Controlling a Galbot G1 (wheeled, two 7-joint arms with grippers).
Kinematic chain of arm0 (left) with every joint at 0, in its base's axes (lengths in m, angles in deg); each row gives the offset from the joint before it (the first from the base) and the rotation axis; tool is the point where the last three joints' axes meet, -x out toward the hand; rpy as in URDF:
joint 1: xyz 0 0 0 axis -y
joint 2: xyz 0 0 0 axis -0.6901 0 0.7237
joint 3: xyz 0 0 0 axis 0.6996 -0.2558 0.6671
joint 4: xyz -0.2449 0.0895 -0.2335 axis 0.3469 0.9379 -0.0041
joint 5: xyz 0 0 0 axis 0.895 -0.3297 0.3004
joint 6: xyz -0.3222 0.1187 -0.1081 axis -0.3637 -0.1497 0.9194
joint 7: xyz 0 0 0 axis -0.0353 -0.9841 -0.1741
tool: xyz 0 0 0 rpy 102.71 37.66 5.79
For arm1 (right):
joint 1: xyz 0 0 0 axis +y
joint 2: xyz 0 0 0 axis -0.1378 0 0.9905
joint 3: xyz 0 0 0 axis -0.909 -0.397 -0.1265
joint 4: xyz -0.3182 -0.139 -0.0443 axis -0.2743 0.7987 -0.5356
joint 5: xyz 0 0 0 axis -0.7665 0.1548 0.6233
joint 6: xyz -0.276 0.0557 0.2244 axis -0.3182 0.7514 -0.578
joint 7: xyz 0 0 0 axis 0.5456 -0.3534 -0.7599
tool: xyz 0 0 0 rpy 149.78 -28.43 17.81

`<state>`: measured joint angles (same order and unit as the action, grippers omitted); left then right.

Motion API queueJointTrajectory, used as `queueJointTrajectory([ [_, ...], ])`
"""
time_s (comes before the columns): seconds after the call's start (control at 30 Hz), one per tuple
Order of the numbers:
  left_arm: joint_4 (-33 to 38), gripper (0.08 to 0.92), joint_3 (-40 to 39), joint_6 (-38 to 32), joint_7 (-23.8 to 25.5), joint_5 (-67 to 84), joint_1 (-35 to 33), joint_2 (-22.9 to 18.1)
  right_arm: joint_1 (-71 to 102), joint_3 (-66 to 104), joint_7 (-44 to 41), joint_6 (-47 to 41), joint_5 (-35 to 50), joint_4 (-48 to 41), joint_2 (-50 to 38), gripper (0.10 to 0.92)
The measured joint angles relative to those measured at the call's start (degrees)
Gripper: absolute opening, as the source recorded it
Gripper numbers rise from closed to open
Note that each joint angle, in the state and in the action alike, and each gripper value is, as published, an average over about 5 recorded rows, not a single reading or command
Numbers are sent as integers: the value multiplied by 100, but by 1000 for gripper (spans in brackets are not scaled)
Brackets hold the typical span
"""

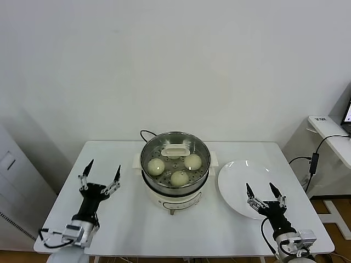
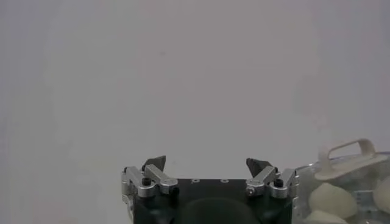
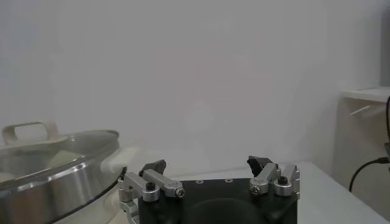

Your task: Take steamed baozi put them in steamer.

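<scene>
Head view, left to right: the left gripper [image 1: 101, 170] hovers at eight o'clock on the table [image 1: 126, 230], jaws spread wide, holding nothing. At centre sits the steamer [image 1: 175, 167] with its glass lid [image 1: 176, 150] on, and three baozi [image 1: 156, 166] visible inside; a fourth I can't make out. At four o'clock the plate [image 1: 236, 178] lies bare, the right gripper [image 1: 261, 190] splayed and unladen above its near edge. Loading looks done; I'd judge the arms only need to pull clear.
</scene>
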<state>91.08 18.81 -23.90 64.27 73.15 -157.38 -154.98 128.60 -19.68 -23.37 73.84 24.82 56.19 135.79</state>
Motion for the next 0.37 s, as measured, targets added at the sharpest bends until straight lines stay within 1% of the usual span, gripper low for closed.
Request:
queueJointTrajectory([
  [0.13,16,823,154,-54,98,138,-229,-129,-62,-48,-39,24,-61,-57,13,823],
  [0.37,83,823,278,-37,249,348,-492,-233,-84,-103,-130,95,-170,-122,49,823],
])
